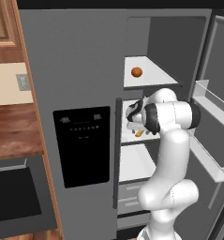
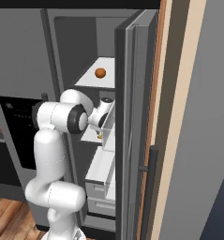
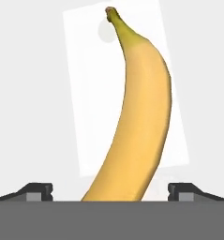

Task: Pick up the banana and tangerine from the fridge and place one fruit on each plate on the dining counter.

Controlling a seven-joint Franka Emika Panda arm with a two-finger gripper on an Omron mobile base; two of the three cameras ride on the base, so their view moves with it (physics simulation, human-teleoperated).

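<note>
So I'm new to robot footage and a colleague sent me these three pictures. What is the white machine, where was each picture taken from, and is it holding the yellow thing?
The white machine is a jointed robot arm reaching into a tall grey fridge whose right door stands open. Two pictures come from cameras behind the arm, one to its left and one to its right. The third comes from a camera on its hand, looking along the gripper.

On an upper white shelf sits a small orange tangerine. On the shelf below lies a curved yellow banana, which the hand is reaching toward.

The fingertips stand wide apart on either side of the banana, so nothing is held yet.
</note>
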